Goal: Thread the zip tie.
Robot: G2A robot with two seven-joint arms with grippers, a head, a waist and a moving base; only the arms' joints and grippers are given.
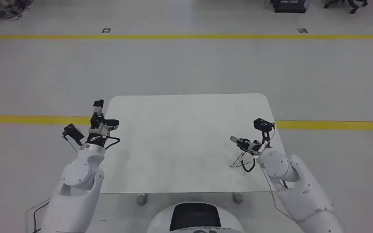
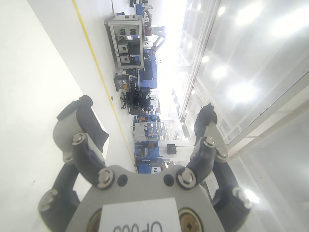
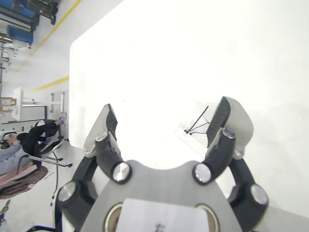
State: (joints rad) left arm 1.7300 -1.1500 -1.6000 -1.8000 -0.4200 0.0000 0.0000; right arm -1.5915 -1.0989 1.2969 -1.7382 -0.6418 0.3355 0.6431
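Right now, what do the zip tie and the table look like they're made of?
The zip tie looks like black plastic, probably nylon: a thin, dark strap with a small blocky head. The table has a smooth, matte white top, likely laminate or painted board; no grain shows.

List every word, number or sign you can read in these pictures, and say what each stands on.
"N": on a small white sign in the room behind, left wrist view.
On the left gripper, a white label: print upside down and cut by the picture's edge, not readable.
On the right gripper, a white sticker: one cut-off mark, not readable.
Top view: none readable.
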